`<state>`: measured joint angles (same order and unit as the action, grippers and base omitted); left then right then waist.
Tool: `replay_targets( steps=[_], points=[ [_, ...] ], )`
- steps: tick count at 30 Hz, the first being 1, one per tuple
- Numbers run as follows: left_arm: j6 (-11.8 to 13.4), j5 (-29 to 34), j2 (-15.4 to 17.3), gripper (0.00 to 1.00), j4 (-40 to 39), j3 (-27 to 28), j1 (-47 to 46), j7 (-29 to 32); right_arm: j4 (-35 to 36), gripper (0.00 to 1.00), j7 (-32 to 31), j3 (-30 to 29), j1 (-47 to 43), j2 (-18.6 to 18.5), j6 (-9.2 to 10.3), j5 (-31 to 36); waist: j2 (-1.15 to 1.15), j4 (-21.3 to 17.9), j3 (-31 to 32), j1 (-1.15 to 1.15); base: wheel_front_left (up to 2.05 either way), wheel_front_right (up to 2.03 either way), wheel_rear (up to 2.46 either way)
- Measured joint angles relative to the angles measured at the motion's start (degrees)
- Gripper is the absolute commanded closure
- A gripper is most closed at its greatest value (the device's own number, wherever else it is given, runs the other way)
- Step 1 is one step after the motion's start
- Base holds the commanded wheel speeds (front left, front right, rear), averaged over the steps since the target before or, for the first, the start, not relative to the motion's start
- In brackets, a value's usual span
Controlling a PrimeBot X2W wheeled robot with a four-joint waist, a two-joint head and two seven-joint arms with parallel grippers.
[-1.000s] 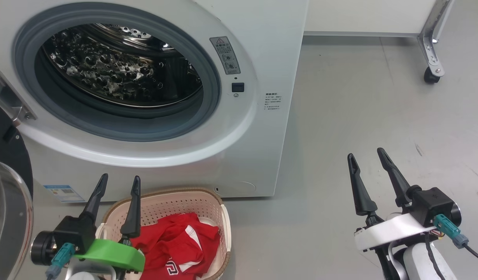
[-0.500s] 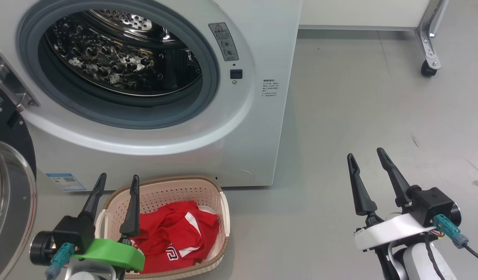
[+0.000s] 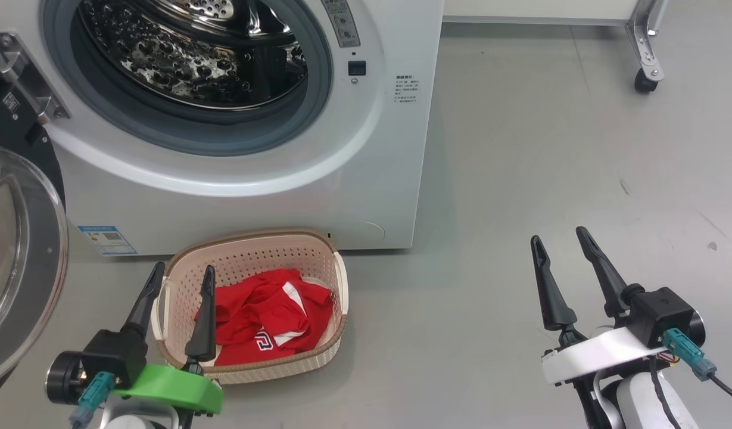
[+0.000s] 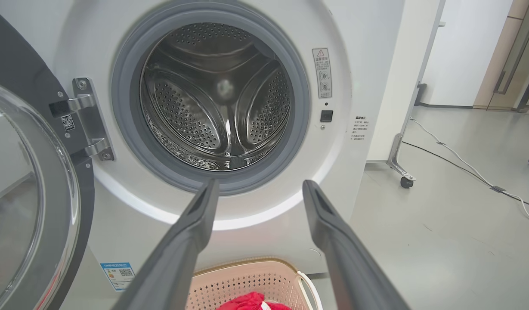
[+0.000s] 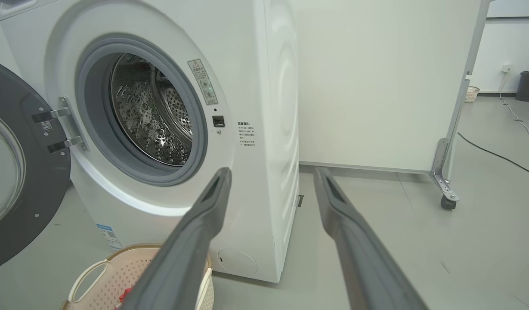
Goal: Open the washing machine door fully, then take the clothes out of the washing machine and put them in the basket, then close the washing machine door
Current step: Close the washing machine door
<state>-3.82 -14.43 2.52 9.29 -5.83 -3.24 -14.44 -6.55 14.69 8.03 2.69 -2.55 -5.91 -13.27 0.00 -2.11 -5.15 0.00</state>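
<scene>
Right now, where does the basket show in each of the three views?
Head view: basket lower left of centre, on the floor, by the left gripper.
Left wrist view: basket at the bottom edge, centre.
Right wrist view: basket in the bottom left corner.
Shared landmark: the blue label low on the washing machine front.

One washing machine [image 3: 366, 179], one door [image 3: 20, 256], one basket [image 3: 264, 260], one clothes heap [image 3: 252, 313], two claws [image 3: 184, 267] [image 3: 557, 234]

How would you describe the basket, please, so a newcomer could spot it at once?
Find the big white washing machine. On the floor just before it sits the basket. Cream perforated walls, a brown rim and red clothes inside mark it.
</scene>
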Motion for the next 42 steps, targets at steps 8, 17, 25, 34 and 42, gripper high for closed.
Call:
replay_targets(
  steps=[8, 17, 25, 34, 42],
  points=[
    [0.0, 0.4, 0.0, 0.0, -0.2, 0.0, 0.0, 0.0, 0.0, 0.0, 0.0, 0.3, 0.0, 0.0, 0.0, 0.0, 0.0, 0.0, -0.1, 0.0, -1.26, 1.26, 0.0],
    [-0.4, -0.8, 0.0, 0.0, 0.2, -0.7, 0.3, 0.0, -0.1, 0.0, 0.0, 0.4, 0.0, 0.0, 0.0, 0.0, 0.0, -0.1, -0.1, 0.0, -0.91, 0.91, 0.0],
    [-0.3, -0.6, 0.0, 0.0, -0.4, -0.4, 0.3, 0.0, -0.3, 0.0, 0.0, 0.3, 0.0, 0.0, 0.0, 0.0, 0.0, -0.1, -0.3, 0.0, -0.55, 0.57, -0.01],
    [0.0, -0.6, 0.0, 0.0, -0.6, -0.2, 0.3, 0.0, -0.2, 0.0, 0.0, 0.2, 0.0, 0.0, -0.01, 0.0, 0.0, 0.1, -0.9, 0.0, -0.21, 0.21, 0.0],
    [0.0, -0.6, 0.0, 0.0, -0.6, -0.1, 0.3, 0.0, -0.2, 0.0, 0.0, 0.1, 0.0, 0.0, -0.01, 0.0, 0.0, 0.2, -1.1, 0.0, 0.0, 0.0, 0.0]
  ],
)
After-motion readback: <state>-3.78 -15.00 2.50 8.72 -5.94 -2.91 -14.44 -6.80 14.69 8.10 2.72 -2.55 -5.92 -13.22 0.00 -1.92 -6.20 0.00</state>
